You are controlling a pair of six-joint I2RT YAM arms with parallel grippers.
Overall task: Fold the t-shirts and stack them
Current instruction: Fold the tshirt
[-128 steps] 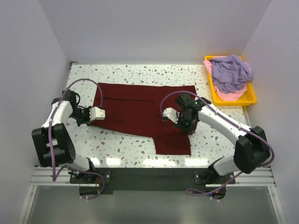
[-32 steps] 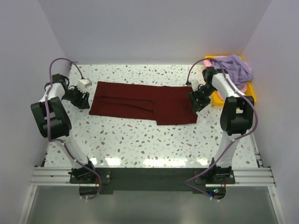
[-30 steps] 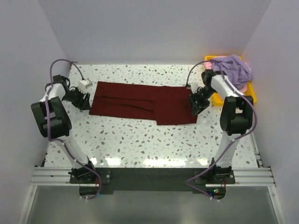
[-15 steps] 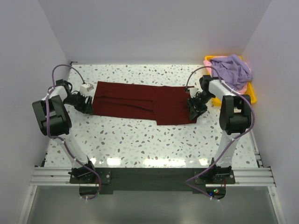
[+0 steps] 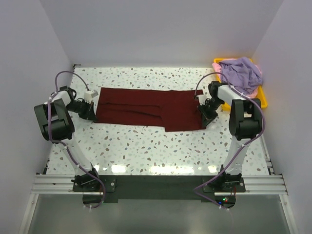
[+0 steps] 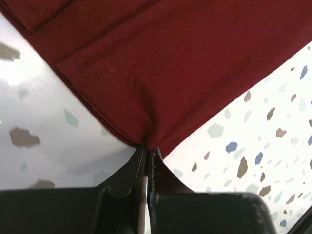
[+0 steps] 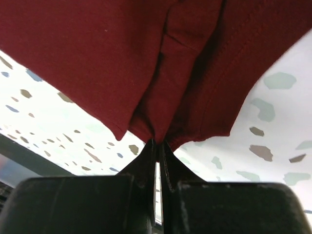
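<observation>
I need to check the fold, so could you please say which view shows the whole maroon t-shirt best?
The top external view: the maroon t-shirt lies there whole, a long folded strip. The wrist views show only a pinched edge each, close up.

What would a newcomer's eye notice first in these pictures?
A long dark maroon cloth t-shirt lies flat across the speckled table, the left gripper shut on its left end and the right gripper on its right end. Next, a crumpled lavender purple t-shirt sits heaped in the yellow plastic tray at the far right corner.
</observation>
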